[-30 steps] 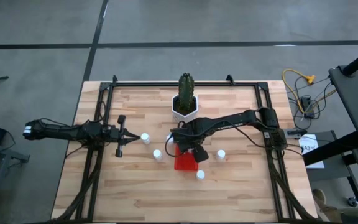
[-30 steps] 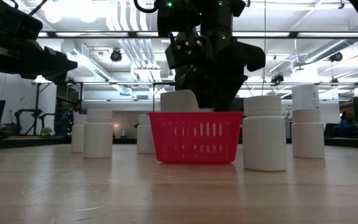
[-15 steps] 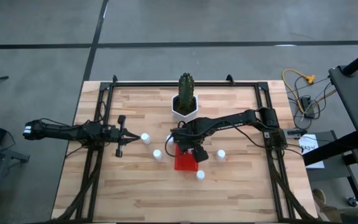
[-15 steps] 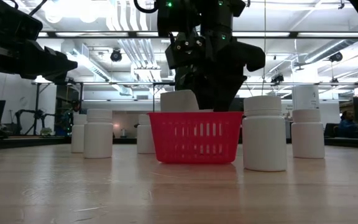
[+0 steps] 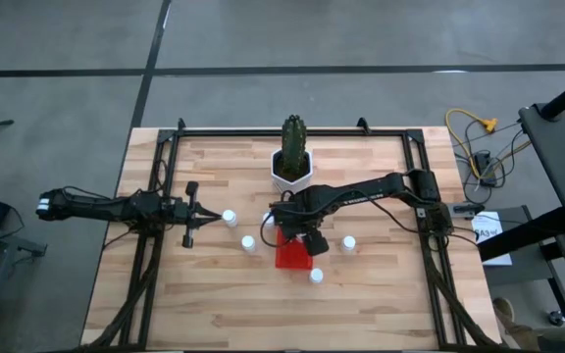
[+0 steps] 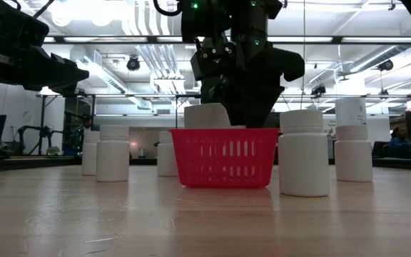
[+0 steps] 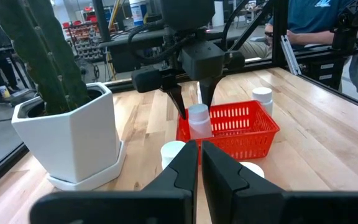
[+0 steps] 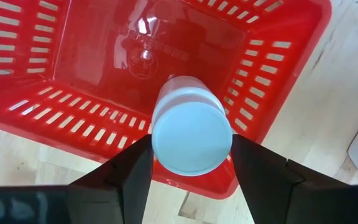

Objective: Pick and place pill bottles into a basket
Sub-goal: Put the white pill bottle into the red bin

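While the right pincer [image 8: 188,165] grips a pill bottle [image 8: 191,132] in the basket [image 8: 278,74], releasing comes next; the left pincer [image 7: 199,165] waits nearly closed.

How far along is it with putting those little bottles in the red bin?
One is in the basket, not yet let go. The right gripper holds that pill bottle inside it. The other bottles wait on the table. The left gripper waits aside.

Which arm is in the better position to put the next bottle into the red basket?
The right arm: its gripper holds a small white cylindrical pill bottle inside the red slotted plastic basket. The left gripper waits off to the basket's left, shut and empty.
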Controlling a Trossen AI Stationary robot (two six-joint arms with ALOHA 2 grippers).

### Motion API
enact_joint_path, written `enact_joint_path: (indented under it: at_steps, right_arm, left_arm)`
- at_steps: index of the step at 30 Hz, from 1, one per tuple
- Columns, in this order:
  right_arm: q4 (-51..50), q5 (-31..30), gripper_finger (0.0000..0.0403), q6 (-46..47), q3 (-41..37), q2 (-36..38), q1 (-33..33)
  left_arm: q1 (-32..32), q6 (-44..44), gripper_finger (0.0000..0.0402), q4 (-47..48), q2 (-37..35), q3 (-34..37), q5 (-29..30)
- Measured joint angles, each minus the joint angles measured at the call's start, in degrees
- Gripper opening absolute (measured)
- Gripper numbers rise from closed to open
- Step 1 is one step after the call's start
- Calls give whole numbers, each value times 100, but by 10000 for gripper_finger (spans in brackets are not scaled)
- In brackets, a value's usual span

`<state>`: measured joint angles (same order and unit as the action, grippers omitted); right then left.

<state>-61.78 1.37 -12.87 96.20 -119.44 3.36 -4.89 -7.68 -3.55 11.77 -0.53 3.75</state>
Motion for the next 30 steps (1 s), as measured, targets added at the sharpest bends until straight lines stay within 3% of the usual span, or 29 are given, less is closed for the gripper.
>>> enact_joint_path:
  at_steps: [20, 30]
  right_arm:
    - [-121, -2, 203, 49, 11, 109, -2]
    - [-195, -2, 203, 93, 425, 304, -2]
  left_arm:
    - [-2, 0, 3, 0, 0, 2, 0]
    - [-2, -17, 3, -2, 17, 2, -2]
